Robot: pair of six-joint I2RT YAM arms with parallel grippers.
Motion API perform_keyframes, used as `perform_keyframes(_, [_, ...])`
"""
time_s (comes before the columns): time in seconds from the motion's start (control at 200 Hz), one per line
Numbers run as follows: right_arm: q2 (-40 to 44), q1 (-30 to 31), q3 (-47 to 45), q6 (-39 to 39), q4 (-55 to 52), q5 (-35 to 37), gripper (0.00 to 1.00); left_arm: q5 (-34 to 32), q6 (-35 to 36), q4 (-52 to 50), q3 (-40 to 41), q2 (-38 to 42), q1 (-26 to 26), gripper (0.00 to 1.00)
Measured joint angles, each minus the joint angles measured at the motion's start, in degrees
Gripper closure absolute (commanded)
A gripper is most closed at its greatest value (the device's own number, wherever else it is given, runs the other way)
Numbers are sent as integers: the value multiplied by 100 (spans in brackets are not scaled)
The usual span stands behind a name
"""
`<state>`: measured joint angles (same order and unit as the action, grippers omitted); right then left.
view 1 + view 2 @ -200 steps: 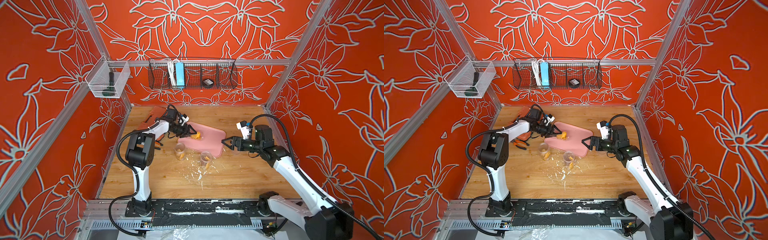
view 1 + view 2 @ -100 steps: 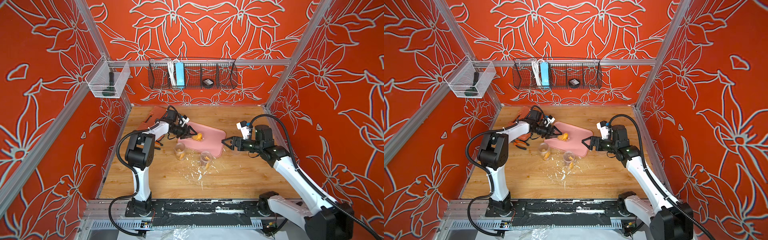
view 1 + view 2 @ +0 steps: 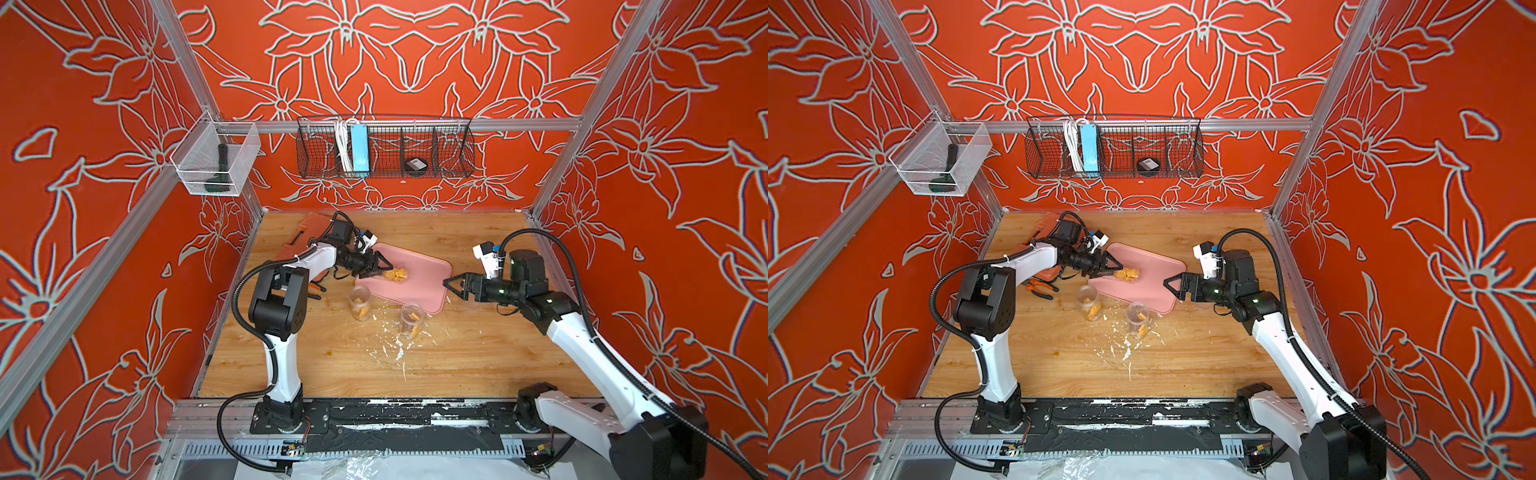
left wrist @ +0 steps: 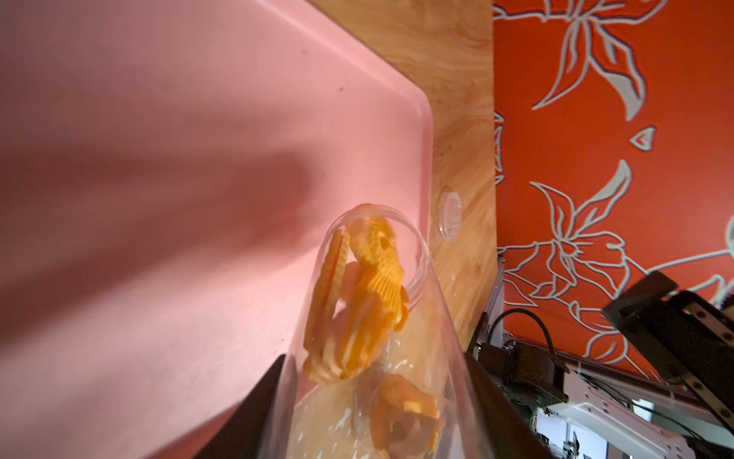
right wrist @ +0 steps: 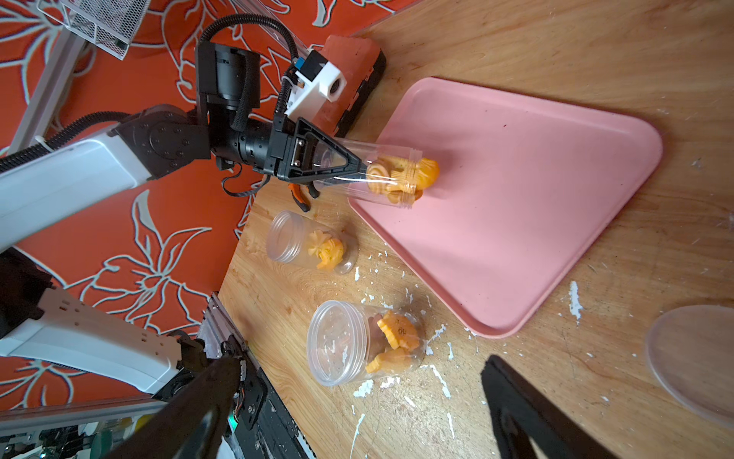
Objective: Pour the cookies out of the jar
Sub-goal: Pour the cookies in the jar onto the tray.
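Note:
My left gripper (image 3: 380, 268) (image 3: 1113, 268) (image 5: 357, 171) is shut on a clear plastic jar (image 5: 377, 175) (image 4: 377, 318), held on its side with the mouth low over the pink tray (image 3: 419, 286) (image 5: 516, 198). The cookies (image 5: 405, 177) (image 4: 357, 302) (image 3: 398, 274), orange and tan, are bunched at the jar's mouth, and one orange cookie bulges past the rim. My right gripper (image 3: 451, 286) (image 3: 1170, 286) (image 5: 357, 417) stands open and holds nothing, just off the tray's right corner.
Two more open jars with cookies (image 3: 360, 303) (image 3: 411, 320) stand in front of the tray. White crumbs (image 3: 395, 345) are scattered on the wood. A clear lid (image 5: 695, 357) lies by my right gripper. Pliers (image 3: 1040, 286) and a red-brown box (image 3: 311, 228) lie at the back left.
The left gripper has hardly moved the tilted jar. The right arm has not moved.

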<state>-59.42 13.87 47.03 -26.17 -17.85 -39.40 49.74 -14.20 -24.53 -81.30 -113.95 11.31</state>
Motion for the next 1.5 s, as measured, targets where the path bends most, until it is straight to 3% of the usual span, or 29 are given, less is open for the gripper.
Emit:
perform_keyframes(0.1, [0,0,-20,2,2,0,1,125,-9,107,13,4,-4,63])
perform_keyframes(0.2, [0,0,-39,2,2,0,1,-481,157,-192,-87,0,68,63])
perform_keyframes(0.28, [0,0,-50,2,2,2,1,-568,249,-299,-175,0,81,63])
perform_keyframes(0.606, [4,0,-72,4,2,4,1,227,-42,286,153,39,-7,63])
perform_keyframes(0.846, [4,0,-92,2,4,2,1,389,-203,490,317,122,-87,63])
perform_keyframes(0.951, [7,0,-92,2,4,2,1,-9,-37,192,168,127,-50,63])
perform_keyframes(1.081, [26,0,-92,2,4,2,1,168,-129,398,227,177,-63,65])
perform_keyframes(1.176, [31,0,-92,0,4,0,1,-234,48,101,96,181,11,64])
perform_keyframes(1.281, [31,0,-92,2,4,2,1,-42,-2,208,92,192,24,68])
perform_keyframes(1.386, [31,0,-92,2,4,0,1,-640,144,-26,33,195,107,67])
perform_keyframes(1.501, [31,0,-92,4,4,2,1,-623,219,-103,-37,195,133,67])
